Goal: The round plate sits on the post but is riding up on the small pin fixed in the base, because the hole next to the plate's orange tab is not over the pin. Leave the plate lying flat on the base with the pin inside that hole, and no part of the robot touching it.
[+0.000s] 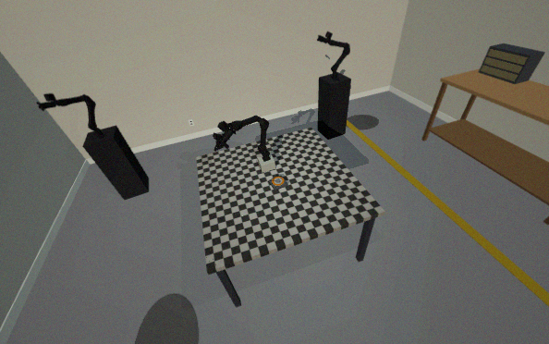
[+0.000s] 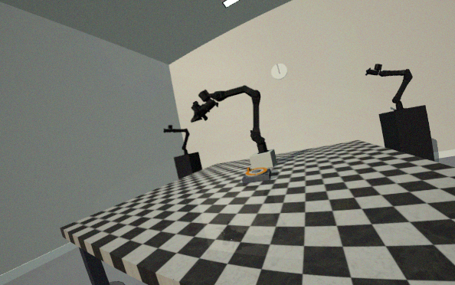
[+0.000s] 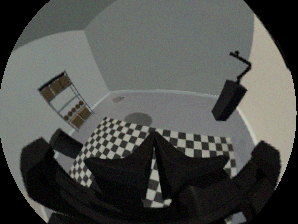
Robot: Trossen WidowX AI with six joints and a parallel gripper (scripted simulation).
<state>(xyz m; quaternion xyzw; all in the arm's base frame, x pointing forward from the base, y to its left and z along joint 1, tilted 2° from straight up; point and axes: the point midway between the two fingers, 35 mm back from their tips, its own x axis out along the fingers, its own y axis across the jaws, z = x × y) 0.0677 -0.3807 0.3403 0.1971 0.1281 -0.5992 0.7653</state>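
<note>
The black parallel-jaw pincer [image 2: 198, 115] hangs high above the black-and-white chequered worktop [image 2: 314, 214], well apart from the round orange-rimmed plate [image 2: 257, 171], off toward the worktop's far-left edge and angled downward; its jaws are pressed together with nothing between them, as the wrist view confirms, with the two dark fingers meeting at the centre. The plate rests on the small grey base [image 2: 264, 176] just in front of the arm's pale block mount [image 2: 263, 158]; tab, hole and pin are too small to make out. Judged step: approach. To do it well, bring the closed pincer down beside the plate rim near the orange tab, contact lightly from the side, and rotate the plate about the post until the hole drops over the pin, then lift away well apart from the plate. Avoid pressing downward, which could jam the plate on the pin. No brands, labels or legible writing seen in any view.
</note>
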